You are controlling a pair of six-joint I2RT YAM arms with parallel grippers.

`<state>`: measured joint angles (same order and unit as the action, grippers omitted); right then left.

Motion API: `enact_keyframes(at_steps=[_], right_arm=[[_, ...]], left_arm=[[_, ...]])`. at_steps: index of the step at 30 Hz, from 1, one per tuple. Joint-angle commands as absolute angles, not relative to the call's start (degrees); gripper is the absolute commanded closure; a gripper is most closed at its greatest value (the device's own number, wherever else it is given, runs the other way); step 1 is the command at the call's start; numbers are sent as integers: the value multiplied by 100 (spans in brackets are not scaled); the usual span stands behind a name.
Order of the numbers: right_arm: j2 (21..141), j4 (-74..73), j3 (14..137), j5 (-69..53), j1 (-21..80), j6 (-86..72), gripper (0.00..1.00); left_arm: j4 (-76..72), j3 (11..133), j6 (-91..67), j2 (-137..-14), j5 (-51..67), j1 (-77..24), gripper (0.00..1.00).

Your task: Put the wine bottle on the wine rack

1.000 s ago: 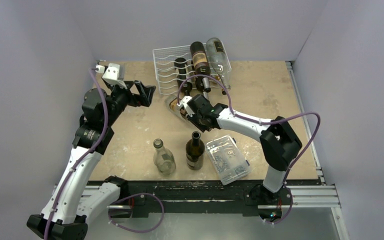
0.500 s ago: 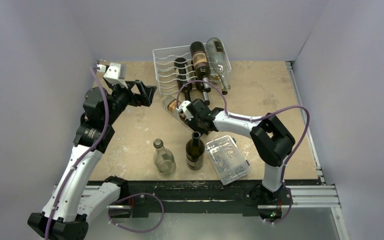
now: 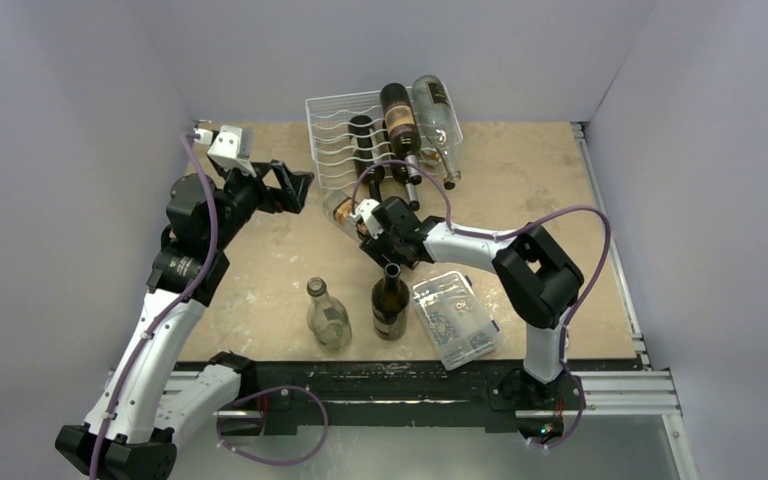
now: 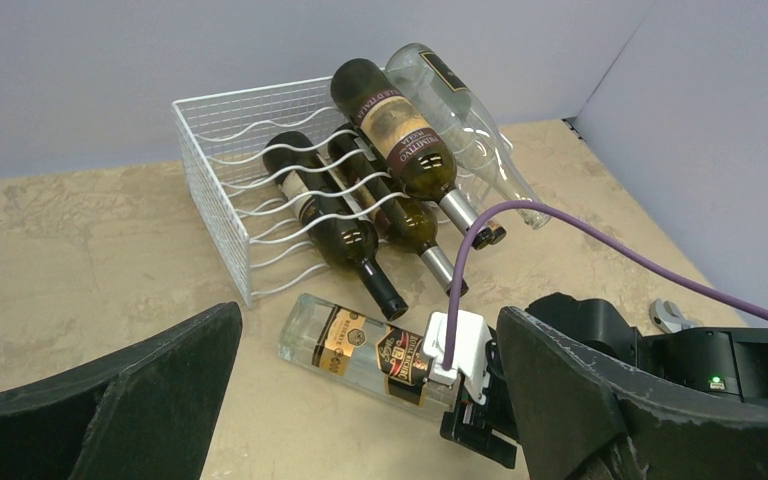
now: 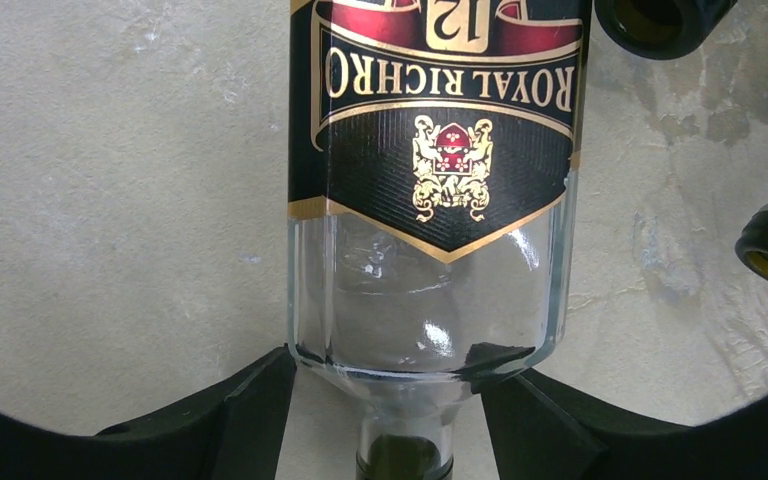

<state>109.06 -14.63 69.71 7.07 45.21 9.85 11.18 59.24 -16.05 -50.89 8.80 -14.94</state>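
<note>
A clear square wine bottle (image 3: pixel 343 209) with a black-and-gold label lies on its side on the table just in front of the white wire wine rack (image 3: pixel 332 128). In the right wrist view the bottle (image 5: pixel 430 180) points its neck at me. My right gripper (image 5: pixel 388 385) is open, its black fingers (image 5: pixel 230 410) standing off either side of the neck, just below the shoulders. In the top view it (image 3: pixel 368 222) sits at the bottle's neck end. My left gripper (image 4: pixel 370 325) hangs wide open above the bottle (image 4: pixel 360 345), left of the rack (image 4: pixel 222 150).
Several bottles (image 3: pixel 400 120) lie in the rack, necks toward me. A clear bottle (image 3: pixel 327 315) and a dark bottle (image 3: pixel 390 302) stand upright near the front edge. Beside them is a clear plastic box (image 3: pixel 455 318) of small parts. Walls close in at the back and sides.
My right gripper has opened off the bottle's neck. The right arm shifted slightly left, and the bottle with it. The left arm has barely moved.
</note>
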Motion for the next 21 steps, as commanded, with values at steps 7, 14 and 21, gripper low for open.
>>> enact_keyframes(at_steps=[7, 14, 21], right_arm=[[11083, -1091, 6857, 703, 4547, 984, 63], [10113, -658, 6515, 539, 4702, 1292, 83], [9570, -277, 6648, 210, 4702, 1250, 100]], left_arm=[[866, 6005, -1740, -5101, 993, -1441, 0], [836, 6014, -1844, -5137, 1113, -1433, 0], [840, 5978, -1850, -5117, 1064, -1424, 0]])
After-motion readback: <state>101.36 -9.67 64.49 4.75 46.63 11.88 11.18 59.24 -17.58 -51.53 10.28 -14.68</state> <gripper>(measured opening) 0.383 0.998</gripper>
